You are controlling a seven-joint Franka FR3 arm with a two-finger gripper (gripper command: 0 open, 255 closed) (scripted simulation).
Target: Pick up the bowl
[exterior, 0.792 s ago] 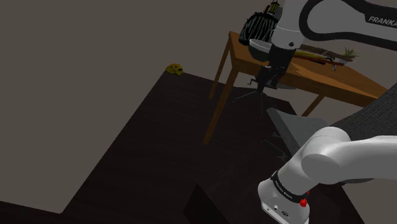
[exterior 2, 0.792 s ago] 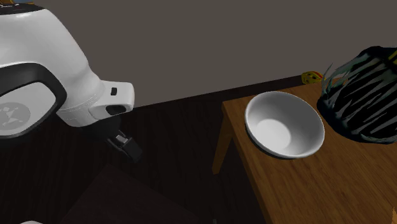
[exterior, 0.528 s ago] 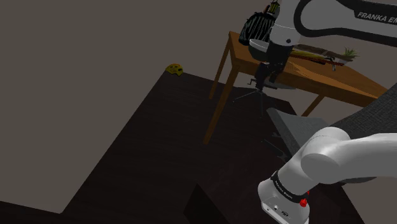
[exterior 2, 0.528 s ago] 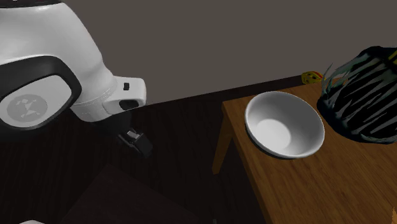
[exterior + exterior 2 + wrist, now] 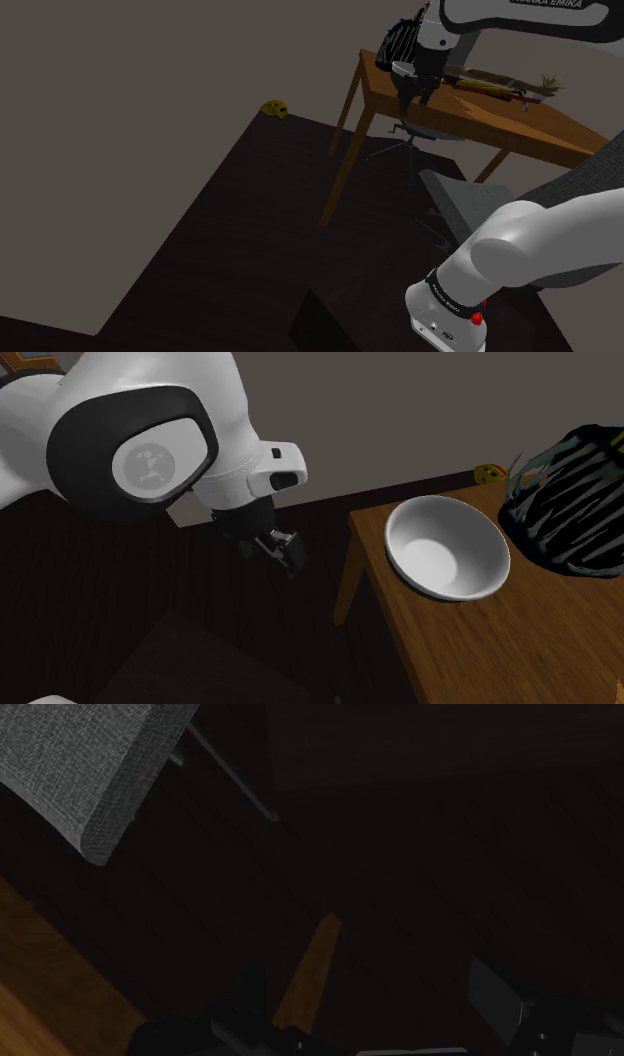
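White bowl [image 5: 447, 545] sitting near worktop [image 5: 430, 652] corner, beside dark striped object [image 5: 572, 502]. Hand [image 5: 284, 548] hovering off the edge, fingers spread, empty. Bowl looking rigid, smooth, probably slippery; pinching its rim seems best.

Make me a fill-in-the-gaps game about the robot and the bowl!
The bowl on the table is ____ in colour.
The table is made of ____.
The gripper is ____, not shut.
The small thing on the floor is ____.
Missing words: white; wood; open; yellow.
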